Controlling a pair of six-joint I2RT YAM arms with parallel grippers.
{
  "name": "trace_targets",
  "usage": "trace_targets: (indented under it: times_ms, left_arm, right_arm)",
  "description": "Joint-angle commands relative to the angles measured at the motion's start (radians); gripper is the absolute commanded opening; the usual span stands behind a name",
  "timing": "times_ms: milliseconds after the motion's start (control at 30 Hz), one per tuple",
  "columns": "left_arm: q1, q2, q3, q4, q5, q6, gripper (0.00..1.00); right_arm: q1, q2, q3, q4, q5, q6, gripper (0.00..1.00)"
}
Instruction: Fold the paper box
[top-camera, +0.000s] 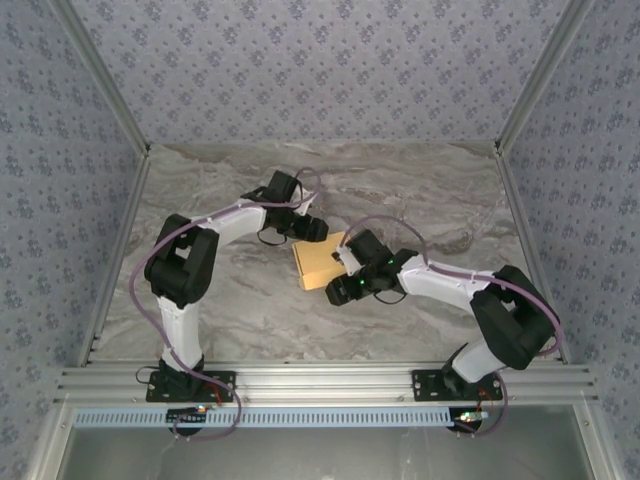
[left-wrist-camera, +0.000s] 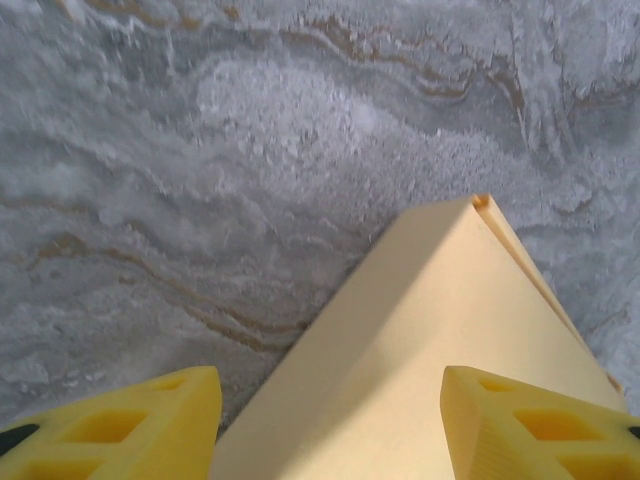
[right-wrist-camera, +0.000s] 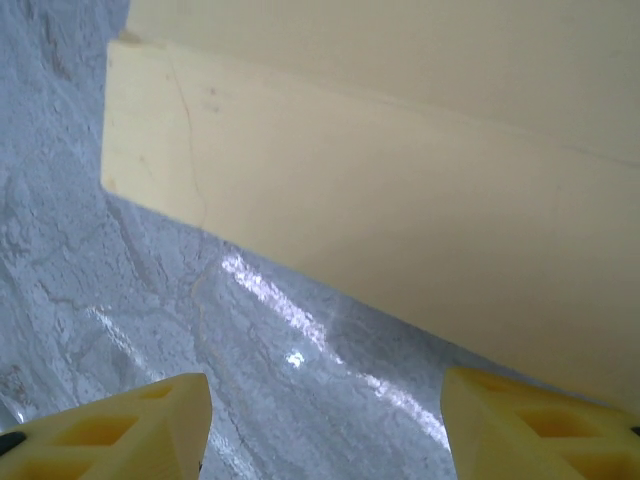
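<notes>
Left jaws: apart, yellow fingers (left-wrist-camera: 120, 425) spread to either side of the wrist view with the paper box (left-wrist-camera: 430, 340) running up between them. One finger meets the box edge and the other overlaps its top face, but no firm pinch is visible, so call them open over the box. Right jaws: apart too, fingers (right-wrist-camera: 540, 425) wide with bare surface (right-wrist-camera: 150, 330) in the gap, nothing held. The box's side panel sits just ahead of them, clear of the tips. From above, the box lies mid-surface. The left arm (top-camera: 215, 228) reaches to its far-left corner and the right arm (top-camera: 450, 285) comes in at its right edge, so the two sets of jaws sit near it from opposite sides. Box state: not a flat sheet. It reads as a raised rectangular body, with a top panel, a sharp ridge and one closed corner in the left wrist view, and a long side wall with a crease line above it in the right wrist view. Judgement: the main walls look folded up and the shape holds, so most of the task seems done. Probably left to do: press down or tuck the last flap, then back the jaws off. Whether the ends are tucked in is hidden by the arms, can't tell.
</notes>
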Motion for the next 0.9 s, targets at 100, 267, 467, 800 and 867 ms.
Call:
trace_targets:
  times_ms: [100,267,467,800,867]
  left_arm:
    - [0.007,-0.121,-0.17,0.083,0.07,-0.074,0.6]
    - [0.008,-0.195,-0.279,0.151,0.089,-0.123,0.63]
    - [0.011,-0.221,-0.295,0.16,0.017,-0.14,0.66]
    - [0.015,-0.202,-0.301,0.144,-0.013,-0.133,0.62]
    - [0.015,-0.197,-0.303,0.148,-0.013,-0.134,0.61]
  right_arm:
    - [-0.123,-0.002,0.035,0.017,-0.081,-0.026,0.64]
    - [-0.203,-0.041,0.003,0.026,-0.127,-0.017,0.64]
    - [-0.233,-0.099,-0.089,0.11,-0.192,0.086,0.65]
    - [-0.25,-0.044,-0.221,0.39,-0.265,0.299,0.63]
    - [-0.25,-0.021,-0.236,0.441,-0.283,0.326,0.61]
